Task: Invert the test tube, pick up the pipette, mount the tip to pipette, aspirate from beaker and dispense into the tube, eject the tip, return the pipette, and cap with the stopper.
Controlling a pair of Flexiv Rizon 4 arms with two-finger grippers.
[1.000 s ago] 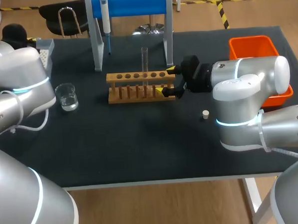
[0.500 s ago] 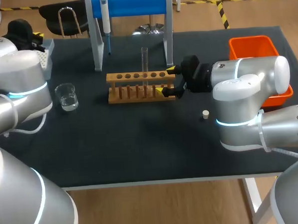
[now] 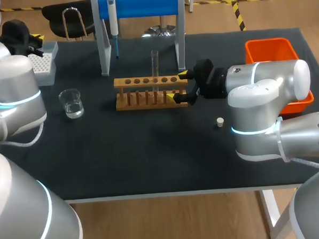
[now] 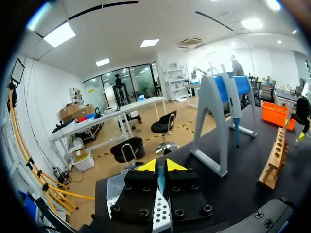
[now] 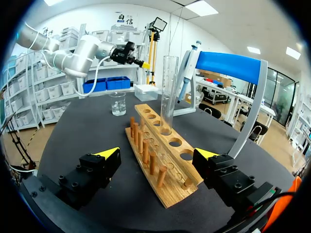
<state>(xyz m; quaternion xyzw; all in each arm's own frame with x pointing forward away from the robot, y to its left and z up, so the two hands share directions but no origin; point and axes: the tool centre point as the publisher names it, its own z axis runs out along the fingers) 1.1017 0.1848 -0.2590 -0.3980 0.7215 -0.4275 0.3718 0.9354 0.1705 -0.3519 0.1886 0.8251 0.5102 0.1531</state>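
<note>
Black table [image 3: 151, 157] bears rack [image 3: 147, 81] with upright tube [image 3: 154, 63].

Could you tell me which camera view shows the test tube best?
The right wrist view: the test tube stands large and upright in the wooden rack. The head view shows it small and faint; in the left wrist view I cannot make it out.

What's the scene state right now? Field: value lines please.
tube: upright in the rack
pipette: hanging on the stand, far side
beaker: left of rack, holds clear liquid
stopper: loose on the table, right of rack
tip box: far-left corner
bin: far right
left gripper: shut, holding a small item, over tip box
right gripper: open, fingers either side of rack's end, not touching
</note>
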